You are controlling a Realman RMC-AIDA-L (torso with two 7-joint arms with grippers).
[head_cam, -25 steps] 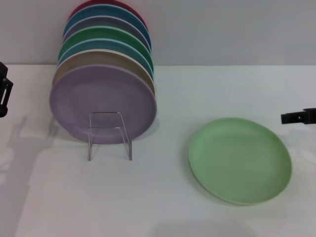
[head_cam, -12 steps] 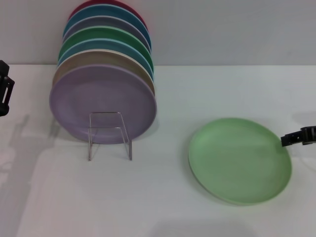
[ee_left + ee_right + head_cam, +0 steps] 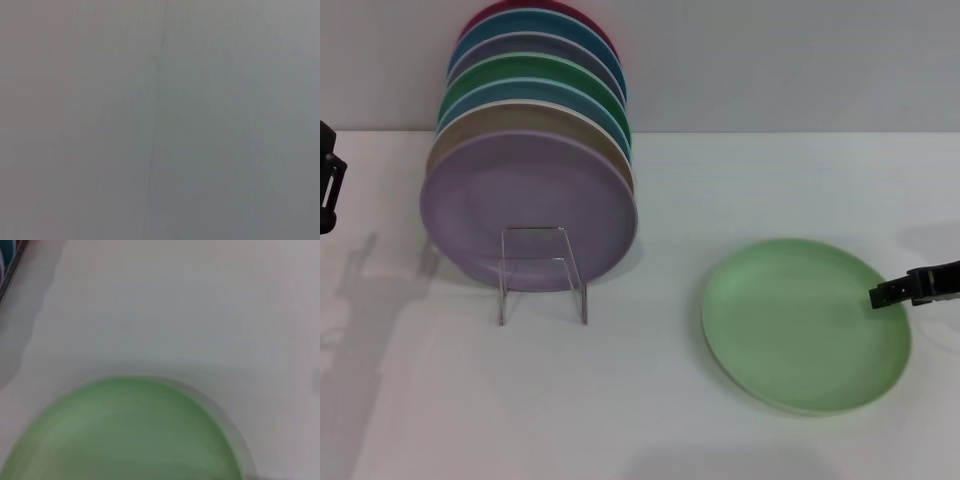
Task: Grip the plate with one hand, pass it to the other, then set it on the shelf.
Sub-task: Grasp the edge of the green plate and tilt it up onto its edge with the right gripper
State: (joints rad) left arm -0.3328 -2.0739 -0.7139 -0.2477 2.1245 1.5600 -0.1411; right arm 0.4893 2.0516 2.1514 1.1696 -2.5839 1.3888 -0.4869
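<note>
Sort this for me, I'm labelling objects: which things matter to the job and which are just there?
In the job:
light green plate
clear plate rack
right end effector
left end effector

Just there:
lilac plate
stacked plates behind it
white table

The right gripper (image 3: pixel 876 296) enters the head view from the right edge, so only its dark tip shows above the rim of the light green plate (image 3: pixel 800 325); whether its fingers are spread or closed cannot be told. The left gripper (image 3: pixel 328 190) is cut by the left edge, leaving a dark fragment. In the right wrist view the plate (image 3: pixel 125 435) runs off the lower edge. Behind the lilac plate (image 3: pixel 528 210) each stacked plate shows only an upper crescent. The clear rack (image 3: pixel 542 272) hides most of its frame behind that stack. The left wrist view shows only a featureless grey surface.
</note>
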